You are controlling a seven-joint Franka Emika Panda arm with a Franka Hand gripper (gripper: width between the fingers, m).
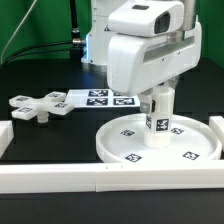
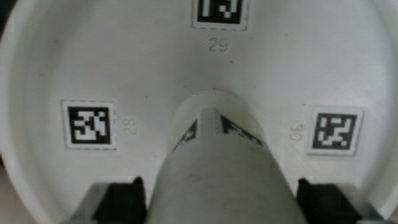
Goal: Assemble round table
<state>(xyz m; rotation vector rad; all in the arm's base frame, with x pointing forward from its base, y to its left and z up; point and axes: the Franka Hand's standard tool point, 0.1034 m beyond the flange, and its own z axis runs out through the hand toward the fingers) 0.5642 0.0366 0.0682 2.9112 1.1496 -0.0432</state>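
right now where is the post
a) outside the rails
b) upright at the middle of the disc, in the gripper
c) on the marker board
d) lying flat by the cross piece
B: the post is upright at the middle of the disc, with the gripper closed around it.

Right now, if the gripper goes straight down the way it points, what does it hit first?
The gripper points down, jaws shut on the post. Under it lies the round disc, so the post's foot would meet the disc's middle first. I cannot tell whether they already touch.
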